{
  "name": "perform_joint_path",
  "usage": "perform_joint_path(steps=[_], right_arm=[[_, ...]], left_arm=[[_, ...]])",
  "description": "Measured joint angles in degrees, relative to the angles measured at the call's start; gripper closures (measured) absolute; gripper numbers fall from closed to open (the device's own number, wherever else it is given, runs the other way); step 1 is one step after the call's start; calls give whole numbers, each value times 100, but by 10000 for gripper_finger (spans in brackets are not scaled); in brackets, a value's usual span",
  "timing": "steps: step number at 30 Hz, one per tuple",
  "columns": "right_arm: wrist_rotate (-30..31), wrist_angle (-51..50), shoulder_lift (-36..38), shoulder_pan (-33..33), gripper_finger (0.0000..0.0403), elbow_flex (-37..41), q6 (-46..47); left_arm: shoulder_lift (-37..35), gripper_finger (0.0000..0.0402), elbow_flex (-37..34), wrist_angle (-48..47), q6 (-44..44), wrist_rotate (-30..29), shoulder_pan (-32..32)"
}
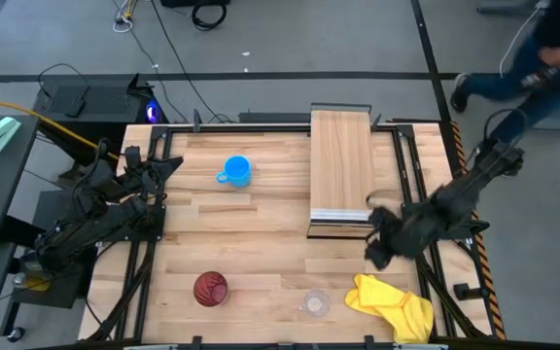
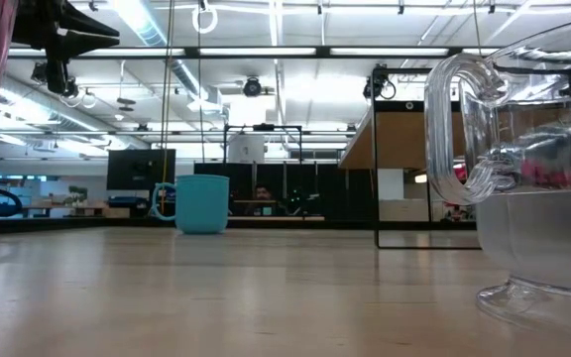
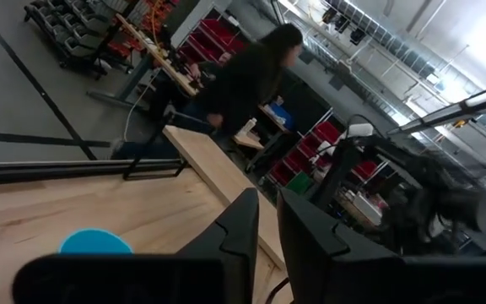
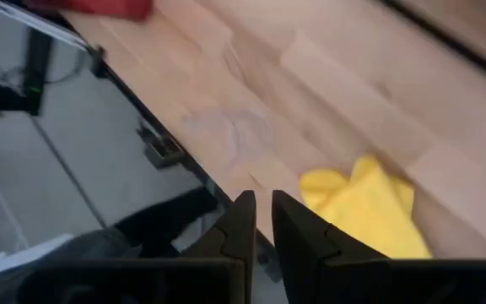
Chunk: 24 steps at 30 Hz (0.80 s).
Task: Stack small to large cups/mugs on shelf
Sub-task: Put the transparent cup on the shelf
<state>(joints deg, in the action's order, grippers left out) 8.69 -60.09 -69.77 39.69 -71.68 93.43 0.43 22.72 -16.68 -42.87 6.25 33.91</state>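
Your left gripper (image 1: 168, 163) waits at the table's far-left edge, fingers (image 3: 243, 228) nearly together. Your right gripper (image 1: 377, 251) is raised on the near right, its fingers (image 4: 245, 221) apparently closed, though blurred from above.

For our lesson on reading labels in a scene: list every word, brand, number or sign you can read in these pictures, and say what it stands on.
None can be read.
Blue mug: plain, no print seen.
Dark red tumbler: no print seen.
Clear plastic cup: no print seen.
Shelf: bare wood.
Yellow cloth: no label seen.
Room beyond the table, low view: any signs there are too small to read.
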Motion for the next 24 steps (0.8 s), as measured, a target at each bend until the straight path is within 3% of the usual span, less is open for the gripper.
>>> perform_joint_path(steps=[6, 13, 24], right_arm=[[38, 631, -899, 478, 353, 0, 857], [500, 2016, -1854, 406, 353, -4, 1237], [501, 2135, -2730, 118, 353, -4, 1483]], left_arm=[[0, 350, 0, -243, -40, -14, 0], [-2, 345, 2, -540, 21, 1, 0], [0, 346, 1, -788, 308, 482, -2]])
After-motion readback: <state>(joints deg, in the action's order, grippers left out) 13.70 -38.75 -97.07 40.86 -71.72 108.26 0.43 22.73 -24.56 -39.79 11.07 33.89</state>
